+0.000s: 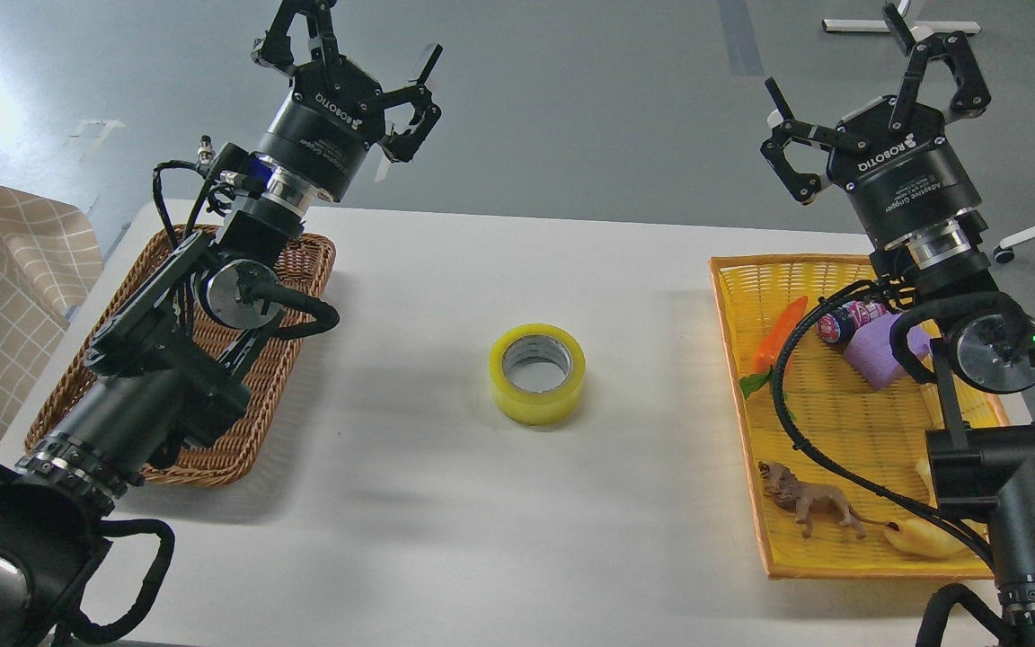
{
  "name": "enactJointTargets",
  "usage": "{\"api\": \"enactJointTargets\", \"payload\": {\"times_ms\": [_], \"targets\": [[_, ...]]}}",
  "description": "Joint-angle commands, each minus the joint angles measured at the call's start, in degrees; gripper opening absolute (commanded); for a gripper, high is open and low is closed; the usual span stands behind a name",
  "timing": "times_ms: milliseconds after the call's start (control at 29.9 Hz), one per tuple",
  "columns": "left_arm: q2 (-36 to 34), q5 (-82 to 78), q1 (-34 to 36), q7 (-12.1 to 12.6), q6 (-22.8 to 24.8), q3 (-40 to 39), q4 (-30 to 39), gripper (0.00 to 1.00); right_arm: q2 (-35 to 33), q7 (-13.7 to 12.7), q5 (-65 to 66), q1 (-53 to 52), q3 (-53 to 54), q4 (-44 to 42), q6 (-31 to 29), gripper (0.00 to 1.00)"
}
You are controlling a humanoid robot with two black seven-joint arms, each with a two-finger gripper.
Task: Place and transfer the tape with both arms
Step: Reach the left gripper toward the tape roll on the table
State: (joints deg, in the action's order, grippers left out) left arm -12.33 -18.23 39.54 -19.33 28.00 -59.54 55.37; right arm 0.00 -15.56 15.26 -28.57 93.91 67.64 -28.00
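The tape [536, 373], a yellow translucent roll with a grey-white core, lies flat in the middle of the white table [446, 503]. My left gripper [351, 63] is raised high over the table's far left edge, above the brown basket, fingers spread open and empty. My right gripper [877, 85] is raised high over the far right, above the yellow basket, fingers spread open and empty. Both grippers are far from the tape.
A brown wicker basket [293, 341] sits at the left under my left arm. A yellow basket [738, 377] at the right holds a toy carrot [778, 334], a small can [844, 321], a purple block [877, 350], a toy lion [809, 505] and a croissant toy [917, 539].
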Motion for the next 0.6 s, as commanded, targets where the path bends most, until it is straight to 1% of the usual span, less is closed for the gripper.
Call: {"api": "enactJointTargets", "payload": {"times_ms": [0, 401, 568], "targets": [[0.2, -0.1, -0.3, -0.1, 0.0, -0.1, 0.2, 0.98, 0.0, 0.0, -2.3, 0.4, 0.3, 0.3, 0.0, 1.00], [-0.3, -0.1, -0.3, 0.2, 0.0, 0.3, 0.4, 0.98, 0.0, 0.0, -3.1, 1.9, 0.6, 0.6, 0.0, 1.00], [-0.8, -3.4, 0.4, -0.2, -0.4, 2.5, 0.4, 0.98, 0.0, 0.0, -3.1, 1.9, 0.6, 0.6, 0.0, 1.00]]}}
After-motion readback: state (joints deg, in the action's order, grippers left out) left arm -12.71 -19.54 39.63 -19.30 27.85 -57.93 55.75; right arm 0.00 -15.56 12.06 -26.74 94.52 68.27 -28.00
